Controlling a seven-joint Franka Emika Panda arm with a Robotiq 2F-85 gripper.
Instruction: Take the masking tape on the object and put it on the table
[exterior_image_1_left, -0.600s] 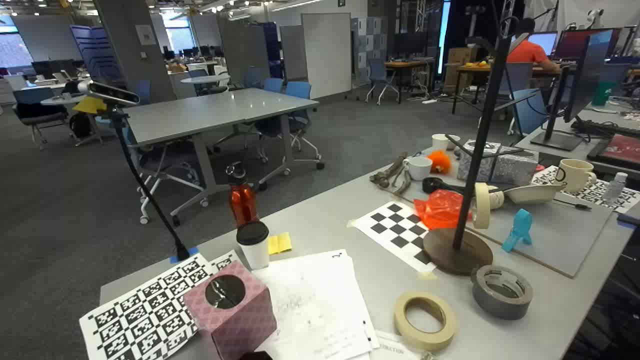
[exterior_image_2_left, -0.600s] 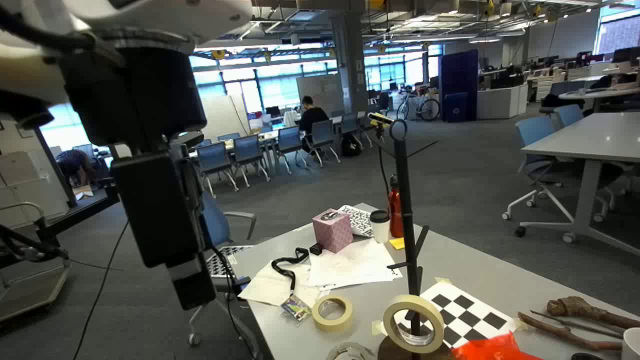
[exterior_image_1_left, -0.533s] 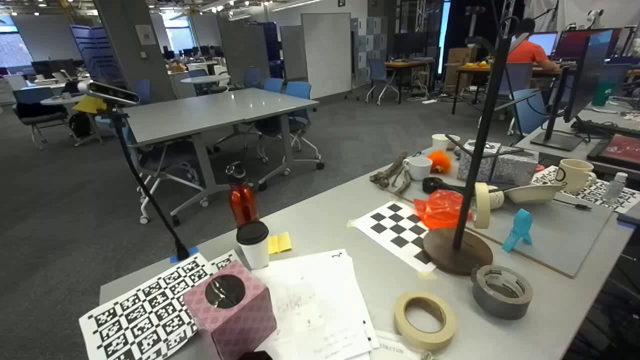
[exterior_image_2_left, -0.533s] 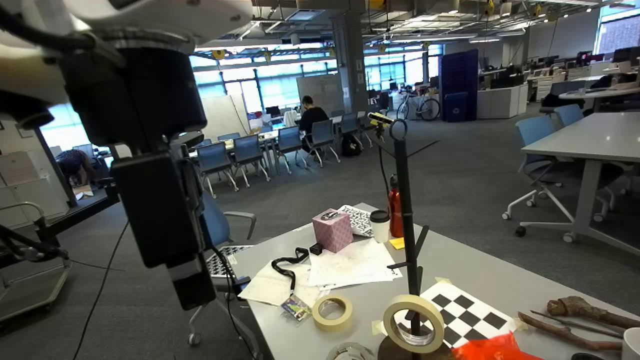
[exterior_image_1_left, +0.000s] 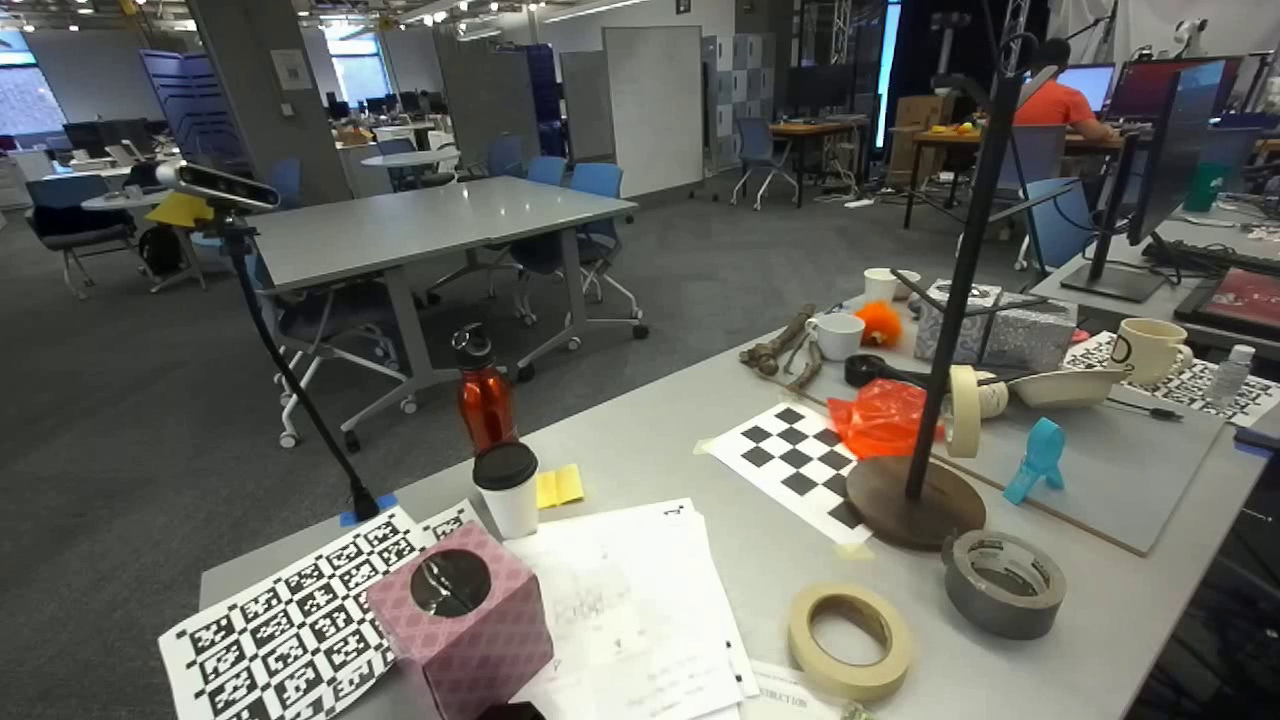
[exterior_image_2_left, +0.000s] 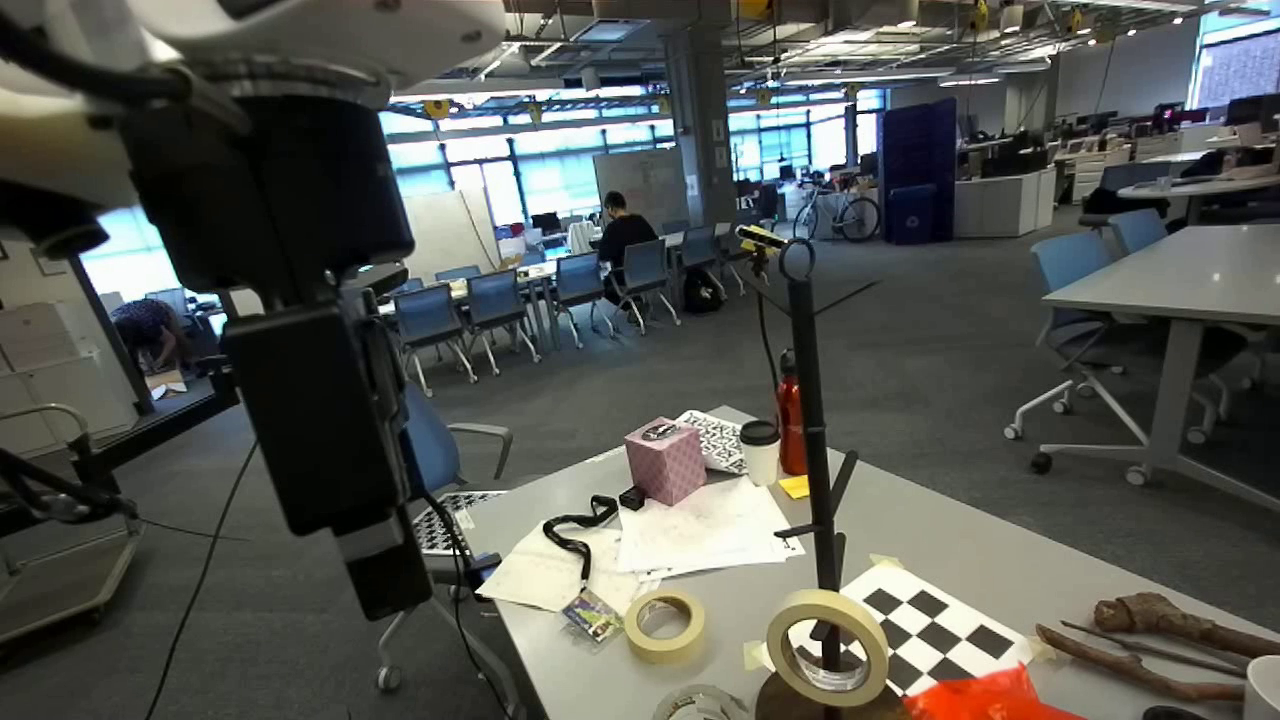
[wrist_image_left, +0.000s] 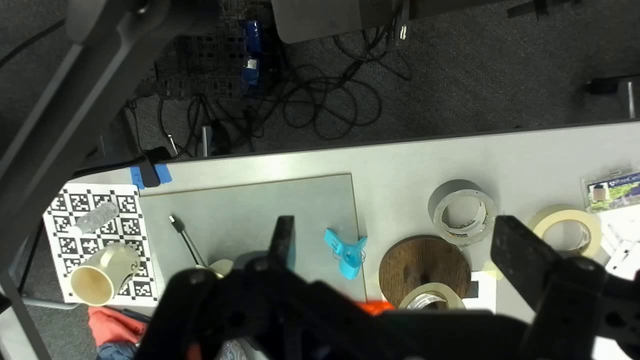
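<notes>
Table (exterior_image_1_left: 640, 440), tape (exterior_image_1_left: 963, 412) on stand (exterior_image_1_left: 960, 290), parted jaws only in wrist view

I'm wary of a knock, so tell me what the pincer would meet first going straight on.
Probably the table, between the grey tape and the board, as the pincer points in the wrist view; depth is unclear.

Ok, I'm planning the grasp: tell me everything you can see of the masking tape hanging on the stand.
The masking tape is a flat, cream-beige ring, papery-looking, with a wide hole and printing inside its core. It hangs roughly upright on the stand, low beside the thin black pole and above the dark brown round base. In an exterior view a short peg shows within its hole and seems to bear it, though the contact is unclear. The fingers are apart and do not touch it.
</notes>
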